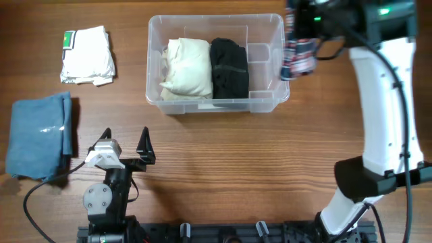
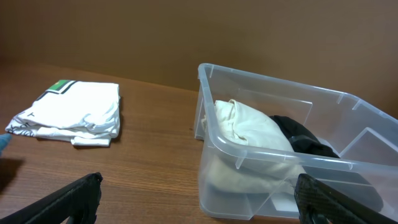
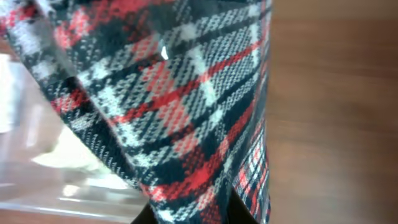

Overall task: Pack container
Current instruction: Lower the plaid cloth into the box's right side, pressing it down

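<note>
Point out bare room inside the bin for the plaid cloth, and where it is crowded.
Free: the strip of container floor between the black garment and the right wall, beside the hanging plaid cloth. Crowded: the left and middle, filled by the cream garment and the black one. Outside, bare wood lies in front of the container.

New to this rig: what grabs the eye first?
A red-and-navy plaid cloth dangles from the right tool above the container's right end. Inside the clear container, a cream garment and a black garment lie side by side. A white shirt and blue cloth lie far left.
</note>
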